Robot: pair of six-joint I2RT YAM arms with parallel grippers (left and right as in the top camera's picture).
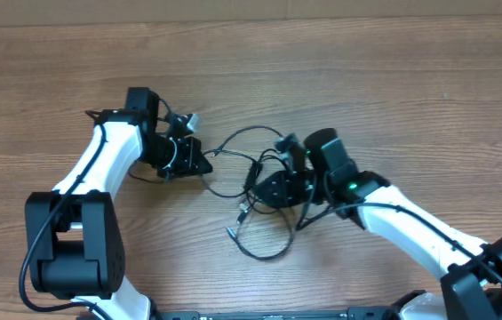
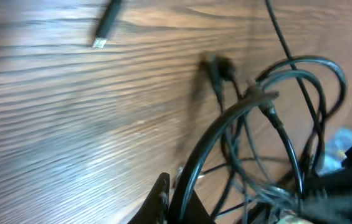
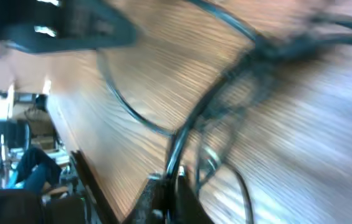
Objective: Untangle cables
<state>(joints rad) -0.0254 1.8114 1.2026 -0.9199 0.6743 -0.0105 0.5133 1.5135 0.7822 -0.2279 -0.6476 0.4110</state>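
Note:
The cables are thin black cords tangled in loops at the middle of the wooden table, with plug ends near the front. My left gripper is at the tangle's left end, shut on a cable strand. In the left wrist view the strand runs up from between the fingers into several loops. My right gripper is at the tangle's right side, shut on a cable. In the right wrist view that cable rises from the closed fingers.
The wooden table spreads around the tangle. A loose plug end lies on the wood away from the loops. The table's front edge and a dark base strip are below the arms.

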